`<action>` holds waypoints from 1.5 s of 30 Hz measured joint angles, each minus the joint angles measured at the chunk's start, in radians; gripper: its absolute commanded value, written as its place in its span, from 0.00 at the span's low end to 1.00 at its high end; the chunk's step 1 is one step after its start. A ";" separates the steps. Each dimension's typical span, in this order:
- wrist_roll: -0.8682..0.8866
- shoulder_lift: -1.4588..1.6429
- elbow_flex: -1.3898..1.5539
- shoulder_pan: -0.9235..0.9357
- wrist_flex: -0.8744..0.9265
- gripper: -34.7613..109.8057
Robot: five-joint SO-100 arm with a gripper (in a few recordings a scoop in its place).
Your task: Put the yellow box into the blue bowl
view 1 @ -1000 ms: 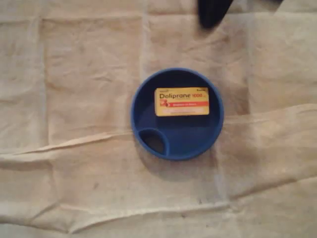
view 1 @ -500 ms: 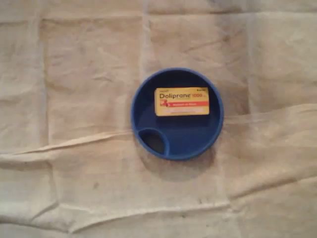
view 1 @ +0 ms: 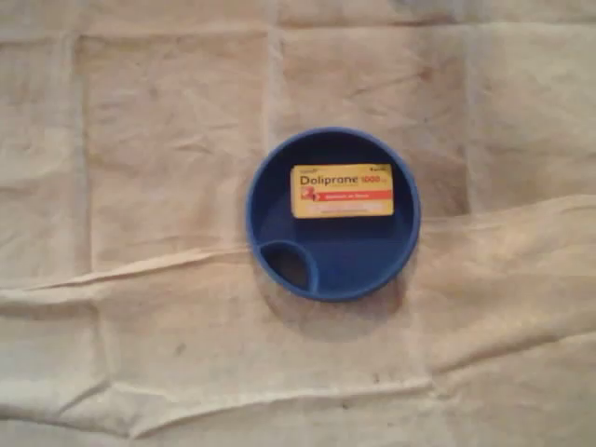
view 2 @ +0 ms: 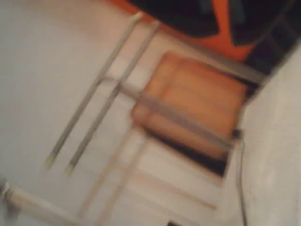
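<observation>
In the overhead view a yellow Doliprane box [view 1: 342, 190] lies flat inside the blue bowl [view 1: 270, 177], in its upper half, label up. The bowl sits at the middle of a creased beige cloth and has a small round pocket [view 1: 289, 264] at its lower left. Nothing touches the box or the bowl. The wrist view is blurred and looks away from the table at pale surfaces, thin rails and an orange-brown panel [view 2: 193, 101].
The wrinkled beige cloth [view 1: 140, 186] covers the whole table around the bowl, with raised folds running across the lower half [view 1: 140, 270]. A dark and orange shape [view 2: 221, 19] lies along the top of the wrist view.
One second ago a dark part of the arm showed at the top edge of the overhead view; it has withdrawn out of frame. Box and bowl have not moved.
</observation>
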 measured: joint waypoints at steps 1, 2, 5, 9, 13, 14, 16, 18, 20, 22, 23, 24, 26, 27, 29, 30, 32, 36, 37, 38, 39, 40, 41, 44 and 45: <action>0.015 0.018 0.014 0.000 0.000 0.24; 0.025 0.038 0.028 0.000 0.000 0.24; 0.038 0.095 0.066 0.000 0.000 0.24; 0.038 0.156 0.123 -0.006 0.005 0.24; 0.038 0.202 0.160 -0.066 0.005 0.24; 0.038 0.213 0.166 -0.077 0.005 0.24; 0.038 0.232 0.175 -0.101 0.005 0.24; 0.038 0.249 0.187 -0.133 0.015 0.24; 0.038 0.256 0.198 -0.155 0.046 0.24; 0.038 0.258 0.201 -0.175 0.086 0.24; 0.038 0.258 0.201 -0.179 0.104 0.24; 0.038 0.258 0.201 -0.184 0.117 0.24; 0.038 0.258 0.201 -0.189 0.124 0.24; 0.038 0.258 0.201 -0.189 0.124 0.24; 0.038 0.258 0.201 -0.189 0.124 0.24; 0.038 0.258 0.201 -0.189 0.124 0.24; 0.038 0.258 0.201 -0.189 0.124 0.24; 0.038 0.258 0.201 -0.189 0.124 0.24; 0.038 0.258 0.201 -0.189 0.124 0.24; 0.038 0.258 0.201 -0.189 0.124 0.24; 0.038 0.258 0.201 -0.189 0.124 0.24; 0.038 0.258 0.201 -0.189 0.124 0.24; 0.038 0.258 0.201 -0.189 0.124 0.24; 0.038 0.258 0.201 -0.189 0.124 0.24; 0.038 0.258 0.201 -0.189 0.124 0.24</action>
